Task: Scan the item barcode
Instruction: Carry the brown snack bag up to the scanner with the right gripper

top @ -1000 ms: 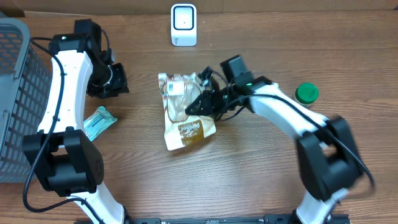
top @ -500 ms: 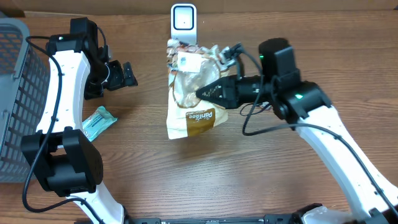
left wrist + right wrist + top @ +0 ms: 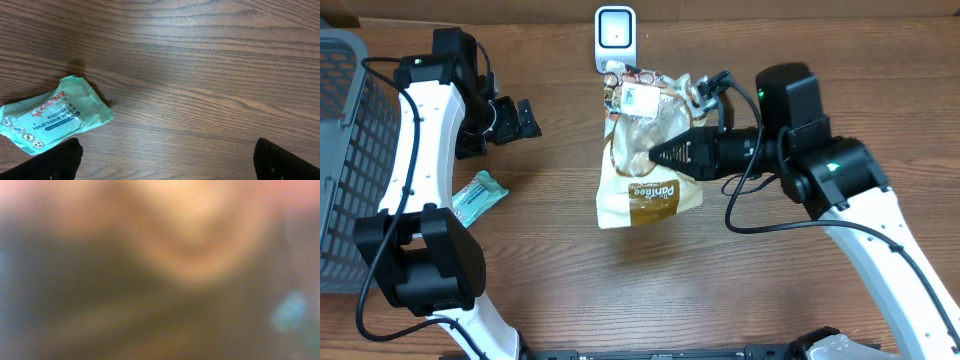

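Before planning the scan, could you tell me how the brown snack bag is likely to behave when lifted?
The snack bag probably flops: it looks crumpled where the right gripper pinches it. Its glossy film may prove slippery. It seems light: one pinch carries it.

Both arms are the same build: glossy white shells on the long links, chunky black housings at the joints. Left arm [image 3: 415, 150] and right arm [image 3: 880, 230] each have thin black cables [image 3: 730, 205] looping loose on the outside. The right one has a tiny green light [image 3: 833, 167]. The grippers are all black. Right gripper [image 3: 655, 156] is a pointy wedge, while left gripper [image 3: 528, 118] has blunt matte fingers [image 3: 62, 160].
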Robot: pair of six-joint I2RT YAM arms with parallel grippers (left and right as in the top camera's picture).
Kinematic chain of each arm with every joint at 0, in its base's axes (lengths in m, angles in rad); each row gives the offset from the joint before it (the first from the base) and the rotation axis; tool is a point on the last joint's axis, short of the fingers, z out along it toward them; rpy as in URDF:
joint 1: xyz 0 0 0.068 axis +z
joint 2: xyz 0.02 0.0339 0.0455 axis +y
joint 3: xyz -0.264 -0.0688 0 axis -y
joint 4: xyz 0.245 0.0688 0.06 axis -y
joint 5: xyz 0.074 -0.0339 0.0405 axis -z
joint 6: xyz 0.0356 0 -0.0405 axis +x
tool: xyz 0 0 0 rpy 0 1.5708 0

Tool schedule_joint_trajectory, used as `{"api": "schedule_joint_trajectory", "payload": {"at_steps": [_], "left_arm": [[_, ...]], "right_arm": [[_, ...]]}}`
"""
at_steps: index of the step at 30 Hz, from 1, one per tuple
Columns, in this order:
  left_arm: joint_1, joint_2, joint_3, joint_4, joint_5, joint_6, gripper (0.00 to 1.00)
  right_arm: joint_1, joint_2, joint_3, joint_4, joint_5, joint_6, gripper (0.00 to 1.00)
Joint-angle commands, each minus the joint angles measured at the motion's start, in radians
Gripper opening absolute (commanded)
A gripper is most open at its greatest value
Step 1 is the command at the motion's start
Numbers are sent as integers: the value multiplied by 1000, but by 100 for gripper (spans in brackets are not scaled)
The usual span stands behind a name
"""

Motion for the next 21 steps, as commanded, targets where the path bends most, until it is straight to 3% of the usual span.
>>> {"api": "schedule_joint_trajectory", "payload": {"at_steps": [1,7,12,18,19,21], "left_arm": [[-2,6,7,1,-10,12,100],[-2,6,7,1,-10,12,100],[-2,6,7,1,-10,12,100],[-2,6,7,1,-10,12,100],[-2,6,7,2,-10,12,100],[-2,6,7,1,-10,12,100]], "right_arm": [[6,-22,132,-33,206,-41,4],[103,18,158,39,775,-101,4],[207,189,158,264,1253,-275,4],[224,484,158,757,1562,-717,4],[219,591,158,1004,1662,-918,4],[214,684,158,1219,1673,-1121,4]]}}
